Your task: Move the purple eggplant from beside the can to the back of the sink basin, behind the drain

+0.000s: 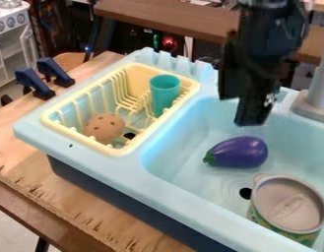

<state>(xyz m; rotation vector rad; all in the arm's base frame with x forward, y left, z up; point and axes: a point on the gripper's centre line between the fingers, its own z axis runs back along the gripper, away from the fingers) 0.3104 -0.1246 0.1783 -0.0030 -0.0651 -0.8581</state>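
Camera view, nearest first: a wide can with a grey lid and a green-and-yellow patterned side (287, 204) sits in the near right part of the light blue plastic toy sink (118, 166), lid facing up, just beside the dark round drain hole (245, 193). Beyond it, the glossy purple toy eggplant with a green stem end (238, 151) lies on its side on the basin floor, apart from the can, its stem end pointing left. The black gripper (253, 117) hangs above the basin, nearest to the eggplant; whether its jaws stand spread or pressed together, I cannot tell. To the left, a pale yellow plastic dish rack (113, 150) holds a brown oval thing with dark spots (104, 127) nearer and an upright teal cup (164, 92) farther back. A thick grey faucet (317, 93) stands at the basin's far right rim, and dark blue clamps (34, 83) stand on the wooden tabletop (26, 147) beyond the rack's left side.

The sink's raised near rim slants down to the right past the can. Bare basin floor lies between the eggplant and the wall on the rack side, and a divider separates basin and rack.

The can hides part of the basin behind its side, the frame's right edge cuts off the basin, and the dark arm (266, 37) blurs at the top edge.
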